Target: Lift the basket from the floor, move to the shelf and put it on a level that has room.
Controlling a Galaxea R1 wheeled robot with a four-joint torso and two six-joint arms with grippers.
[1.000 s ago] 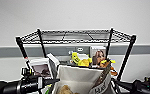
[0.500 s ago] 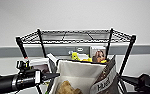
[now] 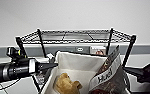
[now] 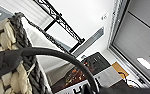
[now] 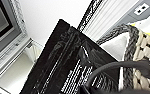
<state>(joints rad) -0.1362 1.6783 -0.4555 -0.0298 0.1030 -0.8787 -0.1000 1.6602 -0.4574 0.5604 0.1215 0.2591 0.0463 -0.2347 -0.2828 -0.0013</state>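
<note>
The basket (image 3: 76,67), lined with white cloth and loaded with a dark printed packet (image 3: 111,72) and a yellowish item (image 3: 66,85), is held raised in front of the shelf (image 3: 41,45), its rim just below the bare top level (image 3: 73,36). The left arm (image 3: 16,70) and right arm (image 3: 146,73) are seen at its two sides. Each dark loop handle (image 4: 58,53) is viewed close by a wrist camera; whether the fingers are clenched cannot be told.

Coarse woven wicker on the basket (image 4: 6,37), cream with dark braided rim; matt white cloth lining (image 3: 78,63). Black wire-mesh metal for the shelf (image 3: 73,36). Glossy, crinkled black foil on the bag (image 5: 71,62). Smooth dark handle (image 4: 61,53).
</note>
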